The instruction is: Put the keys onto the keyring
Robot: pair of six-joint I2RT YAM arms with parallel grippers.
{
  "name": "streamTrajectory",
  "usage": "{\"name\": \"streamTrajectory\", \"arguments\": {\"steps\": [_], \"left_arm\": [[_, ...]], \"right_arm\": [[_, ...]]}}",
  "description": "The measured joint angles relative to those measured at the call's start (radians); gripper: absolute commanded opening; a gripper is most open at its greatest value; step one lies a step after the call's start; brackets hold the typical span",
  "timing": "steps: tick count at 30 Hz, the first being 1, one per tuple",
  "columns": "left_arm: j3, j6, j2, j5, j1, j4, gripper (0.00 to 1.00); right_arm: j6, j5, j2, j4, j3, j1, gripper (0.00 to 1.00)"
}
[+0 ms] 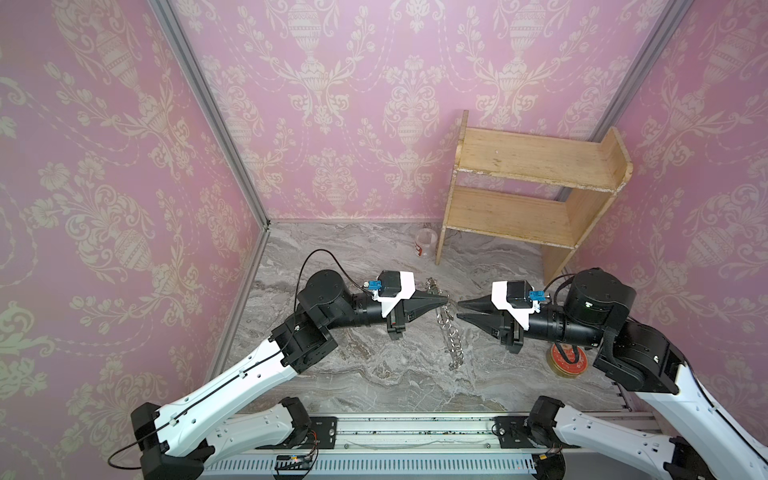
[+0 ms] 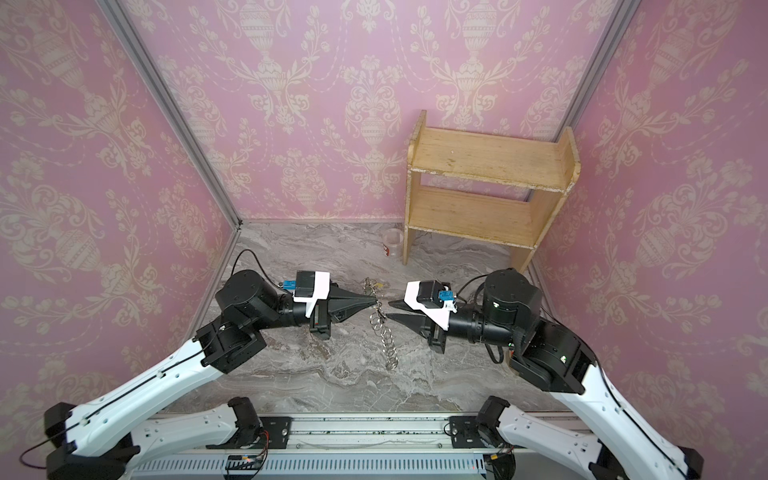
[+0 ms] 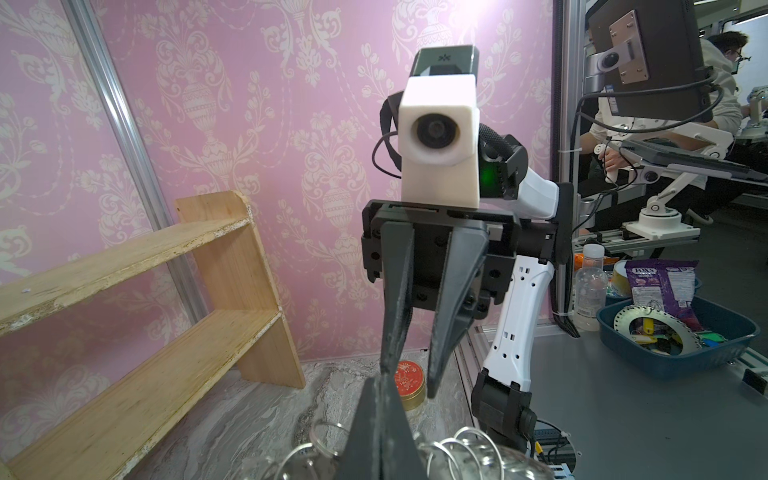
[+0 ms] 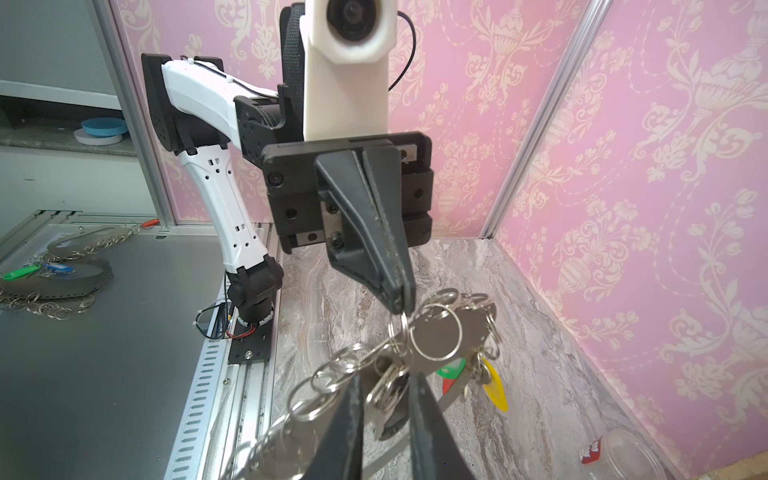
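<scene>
The keyring (image 1: 454, 345) is a flat metal hoop with small silvery rings along its edge, and my left gripper (image 1: 448, 298) is shut on one of its upper rings and holds it up. The hoop's lower end hangs above the marble table in both top views (image 2: 388, 345). The keys (image 4: 453, 368), with green, red and yellow tags, hang in a bunch from rings by the left gripper's tip (image 4: 404, 308). My right gripper (image 4: 384, 378) faces the left one with its jaws a little apart. A key and some rings sit between its fingers (image 4: 432, 432); I see no grip on them.
A two-tier wooden shelf (image 1: 532, 195) stands at the back right with a clear plastic cup (image 1: 426, 241) beside its leg. A round red-lidded tin (image 1: 565, 359) sits partly under the right arm. Pink walls close in the left, back and right.
</scene>
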Motion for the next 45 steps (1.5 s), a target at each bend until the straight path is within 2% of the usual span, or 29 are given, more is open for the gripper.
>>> {"name": "streamTrajectory", "arguments": {"steps": [10, 19, 21, 30, 31, 36, 38, 45], "left_arm": [[0.000, -0.008, 0.000, 0.019, 0.005, 0.018, 0.00], [0.000, -0.019, 0.000, 0.027, 0.005, 0.021, 0.00], [0.000, -0.019, 0.000, 0.034, 0.005, 0.022, 0.00], [0.000, -0.019, 0.000, 0.045, 0.005, 0.023, 0.00], [0.000, -0.019, 0.000, 0.045, 0.005, 0.016, 0.04], [0.035, 0.000, 0.000, 0.021, 0.005, -0.116, 0.38], [0.073, 0.027, 0.001, 0.013, 0.005, -0.193, 0.45], [0.227, 0.109, 0.043, -0.006, 0.005, -0.438, 0.49]], "right_arm": [[0.001, -0.013, 0.043, 0.052, -0.011, 0.000, 0.16], [0.006, -0.046, 0.043, 0.061, -0.015, 0.000, 0.06], [0.010, -0.048, 0.042, 0.063, -0.015, 0.000, 0.00], [0.012, -0.061, 0.041, 0.059, -0.016, -0.001, 0.00], [0.011, -0.060, 0.043, 0.048, -0.011, -0.001, 0.00], [-0.023, -0.030, 0.095, -0.113, 0.084, -0.001, 0.00], [-0.034, -0.013, 0.117, -0.181, 0.128, -0.001, 0.00], [-0.067, 0.027, 0.177, -0.348, 0.235, -0.001, 0.00]]}}
